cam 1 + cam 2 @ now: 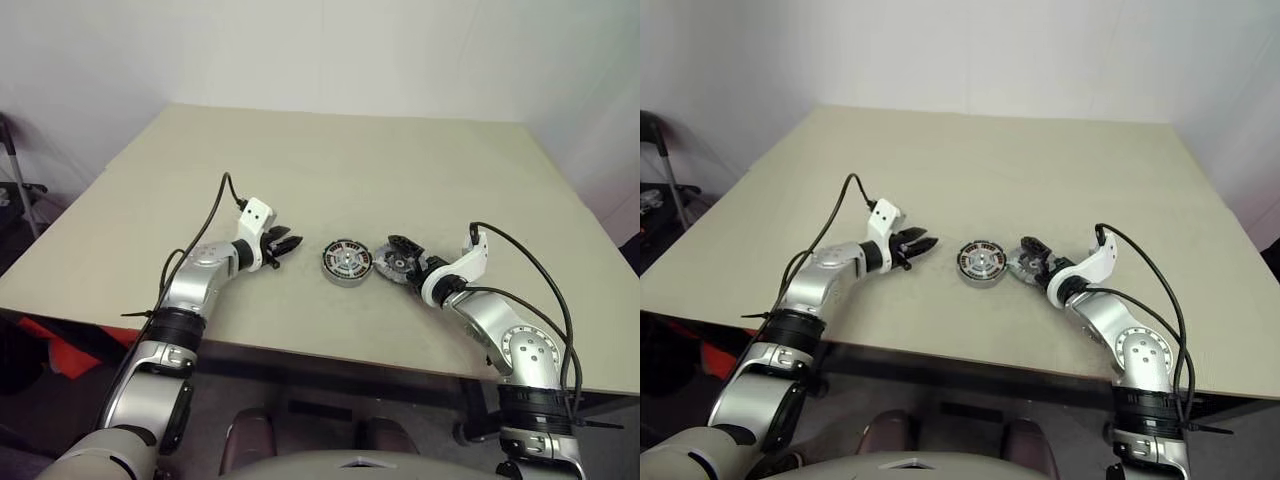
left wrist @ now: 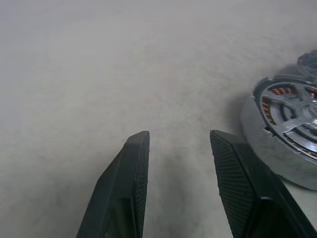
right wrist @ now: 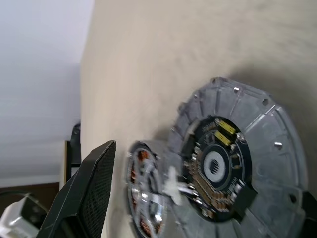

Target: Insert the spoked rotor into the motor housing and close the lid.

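Rotor point(image 1: 346, 263) seated in housing point(image 2: 277, 148); lid point(image 3: 237, 163) open. Right tool point(image 1: 402, 262) spread at lid; left tool point(image 1: 284, 244) part-spread, empty.

Light: we see soft, even room light — no hard glare on the table point(image 1: 330, 160)
Shadows: faint, short ones under the motor housing point(image 1: 347, 263) and the lid point(image 3: 233, 163)
Blur: in the left wrist view we find the housing's far edge smeared; in the right wrist view the housing is out of focus, the lid sharper
Edges: head views darken below the table's near edge — corners dim
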{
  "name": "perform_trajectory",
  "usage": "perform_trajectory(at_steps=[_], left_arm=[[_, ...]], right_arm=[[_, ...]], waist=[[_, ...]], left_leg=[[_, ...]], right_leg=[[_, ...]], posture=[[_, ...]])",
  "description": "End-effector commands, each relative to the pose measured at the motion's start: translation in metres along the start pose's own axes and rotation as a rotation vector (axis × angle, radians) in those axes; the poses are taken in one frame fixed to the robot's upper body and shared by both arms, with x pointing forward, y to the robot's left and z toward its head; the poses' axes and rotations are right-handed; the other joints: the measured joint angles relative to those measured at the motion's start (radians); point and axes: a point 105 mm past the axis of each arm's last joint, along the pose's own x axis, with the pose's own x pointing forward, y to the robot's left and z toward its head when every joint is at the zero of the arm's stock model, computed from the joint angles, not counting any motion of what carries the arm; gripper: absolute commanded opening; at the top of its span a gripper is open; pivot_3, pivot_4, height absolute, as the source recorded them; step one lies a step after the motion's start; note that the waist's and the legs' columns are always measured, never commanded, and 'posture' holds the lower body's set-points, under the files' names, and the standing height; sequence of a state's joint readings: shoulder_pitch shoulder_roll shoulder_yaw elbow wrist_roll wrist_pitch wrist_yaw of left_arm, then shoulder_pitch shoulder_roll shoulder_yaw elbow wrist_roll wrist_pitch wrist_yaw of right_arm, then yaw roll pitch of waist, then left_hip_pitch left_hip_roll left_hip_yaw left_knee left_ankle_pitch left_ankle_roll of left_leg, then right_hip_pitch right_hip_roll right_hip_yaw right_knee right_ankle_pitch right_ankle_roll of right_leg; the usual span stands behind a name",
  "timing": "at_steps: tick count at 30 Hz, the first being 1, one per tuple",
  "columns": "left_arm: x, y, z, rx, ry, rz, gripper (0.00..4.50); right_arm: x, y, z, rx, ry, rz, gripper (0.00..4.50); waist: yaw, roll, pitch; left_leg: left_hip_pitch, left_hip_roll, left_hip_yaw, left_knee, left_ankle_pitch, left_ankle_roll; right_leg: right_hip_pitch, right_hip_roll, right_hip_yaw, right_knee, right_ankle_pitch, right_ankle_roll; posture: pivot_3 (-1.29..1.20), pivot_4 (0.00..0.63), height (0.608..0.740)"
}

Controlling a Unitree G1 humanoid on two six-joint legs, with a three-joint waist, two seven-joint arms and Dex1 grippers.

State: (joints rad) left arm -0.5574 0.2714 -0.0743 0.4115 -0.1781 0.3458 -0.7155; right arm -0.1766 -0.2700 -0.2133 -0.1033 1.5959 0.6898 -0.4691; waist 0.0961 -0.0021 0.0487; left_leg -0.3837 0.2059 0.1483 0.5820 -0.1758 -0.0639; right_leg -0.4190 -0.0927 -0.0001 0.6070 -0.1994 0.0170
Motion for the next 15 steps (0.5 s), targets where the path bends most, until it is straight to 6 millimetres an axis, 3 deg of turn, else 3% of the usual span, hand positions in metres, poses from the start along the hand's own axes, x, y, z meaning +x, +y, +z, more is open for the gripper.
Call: perform_trajectory(at_steps=[1,5,10,15], left_arm=[[-0.001,0.001,0.014,0.037,-0.045,0.002,2.07],[0.000,0.002,0.014,0.034,-0.046,0.006,2.07],[-0.001,0.006,0.016,0.034,-0.053,0.024,2.07],[-0.002,0.011,0.019,0.037,-0.060,0.039,2.07]], right_arm=[[-0.008,0.053,0.005,-0.058,-0.004,0.180,4.47],[-0.014,0.081,-0.005,-0.095,0.046,0.260,4.47],[-0.017,0.101,-0.026,-0.132,0.142,0.300,4.47],[-0.015,0.094,-0.035,-0.150,0.188,0.277,4.47]], waist=[[0.000,0.000,0.000],[0.001,0.000,0.000],[0.003,0.001,0.000],[0.003,0.001,0.000]], left_leg=[[0.000,0.000,0.000,0.000,0.000,-0.001],[-0.001,0.001,0.000,-0.002,-0.001,0.002],[-0.002,0.000,0.000,-0.003,-0.002,0.003],[-0.001,0.000,0.000,-0.002,-0.001,0.001]], right_leg=[[0.000,0.000,0.000,0.000,0.001,0.000],[-0.001,0.001,-0.001,0.000,0.003,-0.003],[-0.001,0.001,-0.001,-0.001,0.002,-0.001],[-0.001,0.001,-0.001,-0.001,-0.003,0.001]], posture=[[0.00,0.000,0.740],[0.00,0.000,0.740],[0.00,0.000,0.740],[0.00,0.000,0.740]])
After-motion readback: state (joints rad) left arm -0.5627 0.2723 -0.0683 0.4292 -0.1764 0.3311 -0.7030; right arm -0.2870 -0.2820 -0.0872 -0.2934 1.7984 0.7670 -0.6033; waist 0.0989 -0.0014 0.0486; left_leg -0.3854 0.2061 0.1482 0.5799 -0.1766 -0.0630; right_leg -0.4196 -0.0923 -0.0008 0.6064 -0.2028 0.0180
